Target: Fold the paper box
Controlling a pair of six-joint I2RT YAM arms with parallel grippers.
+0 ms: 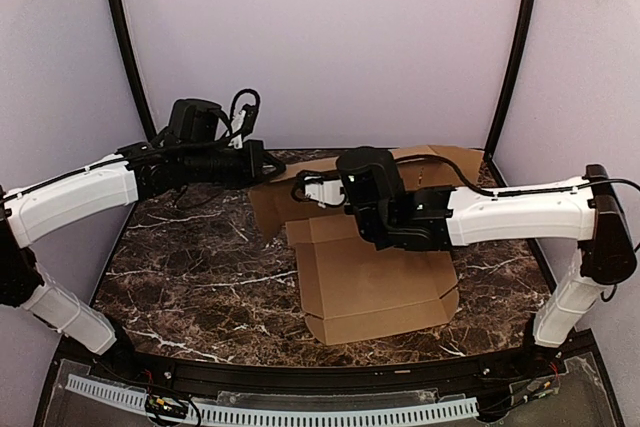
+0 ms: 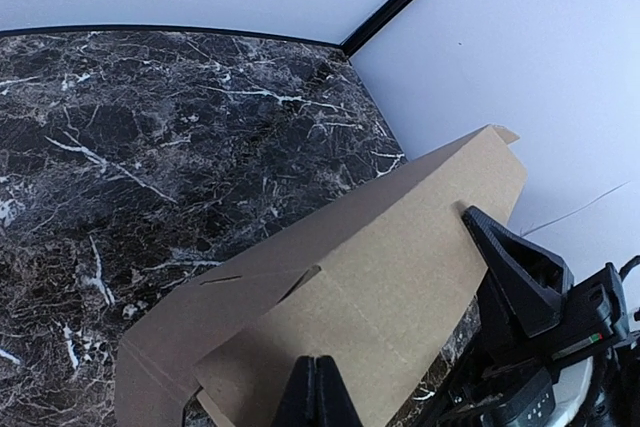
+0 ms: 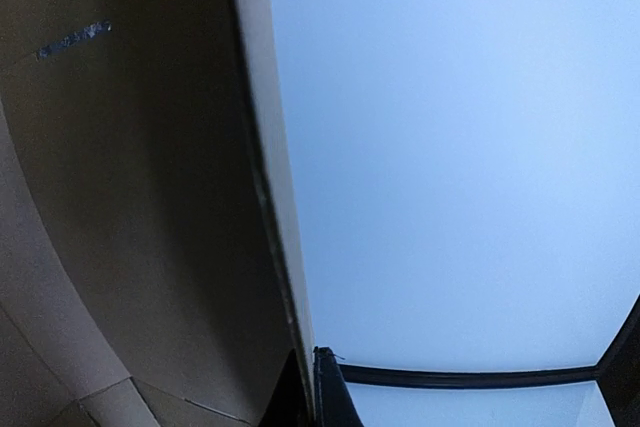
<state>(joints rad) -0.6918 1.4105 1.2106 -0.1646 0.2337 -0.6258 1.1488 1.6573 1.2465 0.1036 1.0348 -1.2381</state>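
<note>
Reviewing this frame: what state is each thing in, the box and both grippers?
paper box: partly folded, near panels flat on the table, far section raised.
left gripper: shut and empty, at the raised section of the paper box.
right gripper: shut on the paper box, at a cardboard edge.

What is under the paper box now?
The paper box lies with its near panel flat on the marble table, visible beside it. The right gripper pinches its raised far flap. Whatever is beneath the flat panel is covered.
</note>
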